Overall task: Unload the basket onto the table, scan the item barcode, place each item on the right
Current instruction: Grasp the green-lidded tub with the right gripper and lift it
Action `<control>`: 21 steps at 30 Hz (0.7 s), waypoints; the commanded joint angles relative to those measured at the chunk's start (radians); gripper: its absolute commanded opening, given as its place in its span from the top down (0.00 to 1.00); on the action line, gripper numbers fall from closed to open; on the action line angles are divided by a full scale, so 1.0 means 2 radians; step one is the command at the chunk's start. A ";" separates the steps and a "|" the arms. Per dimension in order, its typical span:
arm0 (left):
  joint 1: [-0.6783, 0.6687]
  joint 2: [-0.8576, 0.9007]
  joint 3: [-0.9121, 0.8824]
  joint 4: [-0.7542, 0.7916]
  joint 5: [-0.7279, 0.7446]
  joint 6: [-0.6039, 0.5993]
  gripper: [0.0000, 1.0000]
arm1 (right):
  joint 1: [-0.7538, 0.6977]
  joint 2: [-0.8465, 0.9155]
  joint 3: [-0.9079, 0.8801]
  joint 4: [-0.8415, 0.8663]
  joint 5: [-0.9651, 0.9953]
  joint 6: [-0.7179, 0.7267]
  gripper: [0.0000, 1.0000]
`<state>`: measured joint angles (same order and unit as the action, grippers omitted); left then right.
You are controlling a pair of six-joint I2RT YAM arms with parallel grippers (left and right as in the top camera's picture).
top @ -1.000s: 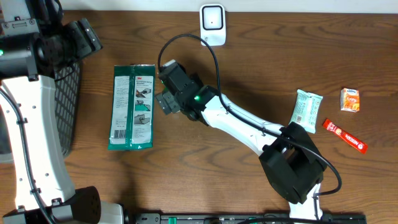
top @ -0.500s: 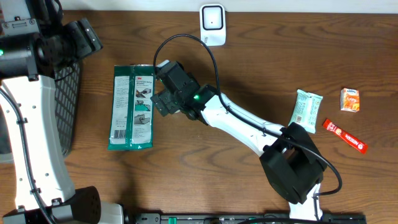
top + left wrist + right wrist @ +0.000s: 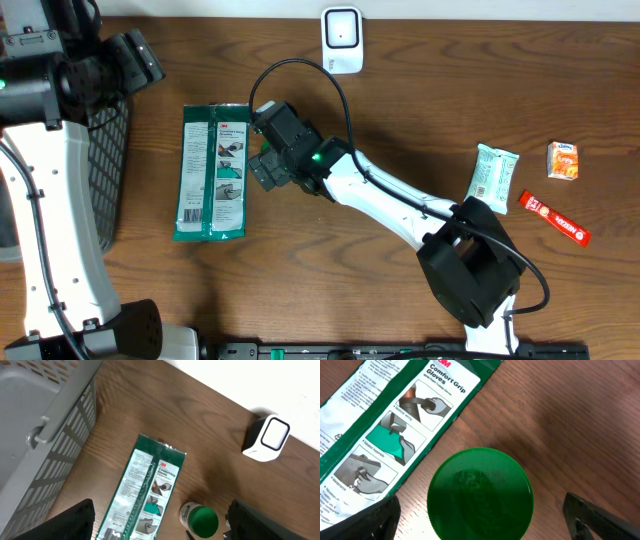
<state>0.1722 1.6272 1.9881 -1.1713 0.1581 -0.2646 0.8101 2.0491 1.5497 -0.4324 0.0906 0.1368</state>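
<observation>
A brown wooden surface (image 3: 400, 100) carries a grey slatted plastic basket (image 3: 40, 435) at 9 o'clock, a flat green-and-white glove packet (image 3: 212, 172) beside it, and a white box-shaped scanner (image 3: 341, 38) at 12. A green-lidded round bottle (image 3: 480, 492) stands at the packet's 3 o'clock, beneath the right end effector (image 3: 485, 520), whose jaws are spread wide. The left end effector (image 3: 172, 525) gapes empty.

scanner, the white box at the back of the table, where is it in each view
Overhead: scanner at the top edge, near the middle.
Left wrist: scanner upper right, by the table's far edge.
Right wrist: not in it.
Landmark: the gloves pack shows in all three views, left of centre overhead, bottom centre in left wrist, upper left in right wrist.
</observation>
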 commanded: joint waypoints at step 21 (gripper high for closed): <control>0.002 0.001 0.003 -0.001 0.003 0.004 0.15 | -0.040 -0.139 -0.005 -0.089 -0.101 -0.002 0.13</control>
<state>0.1722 1.6272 1.9881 -1.1713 0.1581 -0.2649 0.7200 1.7668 1.5410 -0.6003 -0.0631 0.1345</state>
